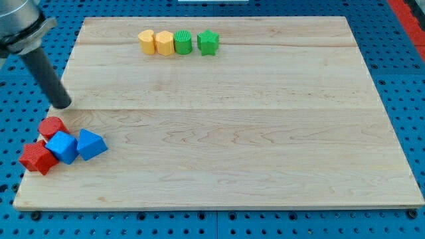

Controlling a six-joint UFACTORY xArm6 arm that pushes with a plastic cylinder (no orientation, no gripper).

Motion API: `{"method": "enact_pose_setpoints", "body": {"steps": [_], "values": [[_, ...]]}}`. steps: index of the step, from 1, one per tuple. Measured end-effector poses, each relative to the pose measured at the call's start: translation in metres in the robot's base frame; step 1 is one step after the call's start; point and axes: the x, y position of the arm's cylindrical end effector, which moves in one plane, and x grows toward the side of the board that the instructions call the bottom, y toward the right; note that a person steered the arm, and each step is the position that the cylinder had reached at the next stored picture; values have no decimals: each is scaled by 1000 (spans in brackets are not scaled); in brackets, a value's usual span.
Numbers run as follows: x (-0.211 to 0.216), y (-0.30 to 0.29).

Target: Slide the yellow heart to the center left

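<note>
Yellow heart (147, 41) sits at the view's top, leftmost in a row touching a yellow block (164, 42) (shape unclear). My tip (62, 103), a bare rod holding nothing, rests well apart at the wooden board's (232, 146) left edge, just above a red block (52, 126).

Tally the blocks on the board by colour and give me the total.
Yellow: 2 (yellow heart, yellow hexagonal block)
Green: 2 (green cylinder, green star)
Red: 2 (red cylinder, red block)
Blue: 2 (blue cube, blue wedge)
Total: 8
</note>
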Motion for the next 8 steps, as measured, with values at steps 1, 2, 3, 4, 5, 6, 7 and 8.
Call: {"method": "enact_pose_setpoints", "body": {"steps": [1,2,3,4,5,6,7,8], "values": [[-36,6],[-70,15],[-99,25],[-126,34],[-151,45],[-172,60],[-177,88],[-171,94]]}}
